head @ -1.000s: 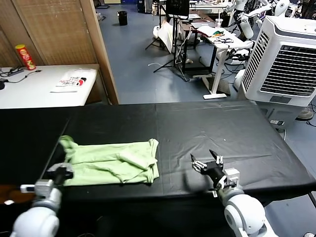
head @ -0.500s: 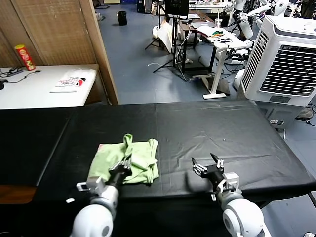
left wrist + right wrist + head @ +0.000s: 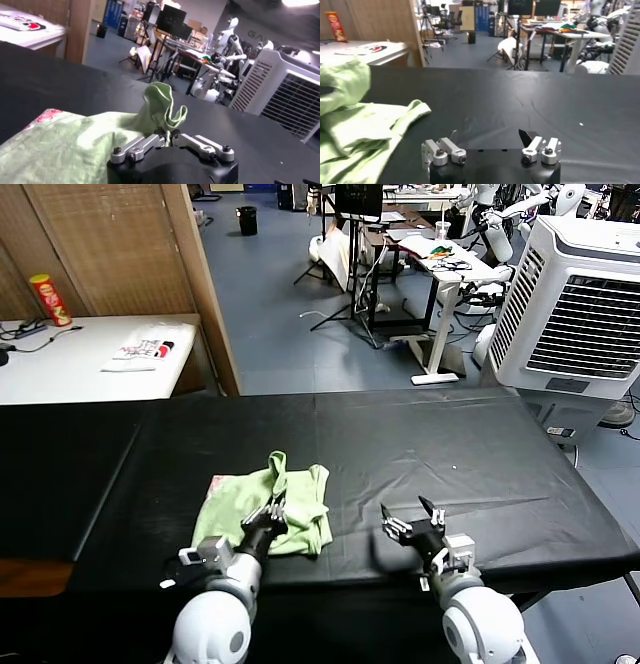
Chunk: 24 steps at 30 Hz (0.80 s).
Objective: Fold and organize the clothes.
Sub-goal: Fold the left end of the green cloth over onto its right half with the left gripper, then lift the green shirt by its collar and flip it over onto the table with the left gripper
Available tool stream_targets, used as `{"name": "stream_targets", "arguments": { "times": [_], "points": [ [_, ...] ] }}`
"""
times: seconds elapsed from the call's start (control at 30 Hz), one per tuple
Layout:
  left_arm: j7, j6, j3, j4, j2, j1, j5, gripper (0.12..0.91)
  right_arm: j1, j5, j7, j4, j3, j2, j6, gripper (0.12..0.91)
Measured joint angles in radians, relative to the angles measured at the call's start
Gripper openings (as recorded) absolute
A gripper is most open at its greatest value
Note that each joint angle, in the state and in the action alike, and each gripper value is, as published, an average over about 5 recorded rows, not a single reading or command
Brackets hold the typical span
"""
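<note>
- The light-green polo shirt (image 3: pixel 268 506) lay bunched on the black table cover (image 3: pixel 450 454), toward the near edge and left of centre, with a pinched peak of cloth standing up above the rest.
- The left gripper (image 3: pixel 271 512) was over the shirt with its jaws closed on that raised fold; in the left wrist view the cloth (image 3: pixel 161 107) rose straight out from between the closed fingers (image 3: pixel 141 146).
- The right gripper (image 3: pixel 413 526) hovered low over bare table just right of the shirt, fingers spread wide and holding nothing; the right wrist view showed the shirt's hem (image 3: pixel 412 110) well clear of its open fingers (image 3: pixel 443 151).
- Risk: only a small pinch of fabric appeared to be held. Soft cotton could slide out under its own weight if the arm moved quickly, dropping the fold short of where it belonged.
- Risk: with one corner carried and the right claw not pinning anything, the whole garment could drag across the cover instead of folding, leaving it more crumpled.
- Risk: the shirt already looked piled in several layers; the jaws might have caught more than one layer, so the release could leave a lumpy, skewed fold.
- Risk: the shirt sat near the table's front edge, so a pull toward the robot could tip part of it over.
</note>
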Motion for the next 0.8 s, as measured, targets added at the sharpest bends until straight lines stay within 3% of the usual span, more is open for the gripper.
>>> {"name": "stream_targets", "arguments": {
  "times": [0.2,0.33,0.57,0.7,0.8],
  "points": [
    [0.011,-0.005,0.002,0.009,-0.055,0.000,-0.005,0.591,0.033,0.002,-0.027,-0.024,-0.040,0.004,0.012,0.798],
    [0.030,-0.016,-0.013,-0.006,-0.093,0.014,0.018,0.758,0.068,0.008,-0.055,-0.042,-0.086,0.002,0.018,0.798],
    [0.051,-0.049,-0.107,-0.030,-0.039,0.054,0.051,0.798,0.173,0.009,-0.084,-0.097,-0.220,0.007,0.021,0.798],
    [0.054,-0.057,-0.168,-0.026,-0.005,0.077,0.057,0.798,0.239,-0.055,-0.086,-0.149,-0.298,0.021,-0.009,0.798],
    [0.057,-0.063,-0.196,-0.018,-0.003,0.091,0.061,0.798,0.265,-0.129,-0.063,-0.193,-0.331,0.030,-0.038,0.798]
  ]
}}
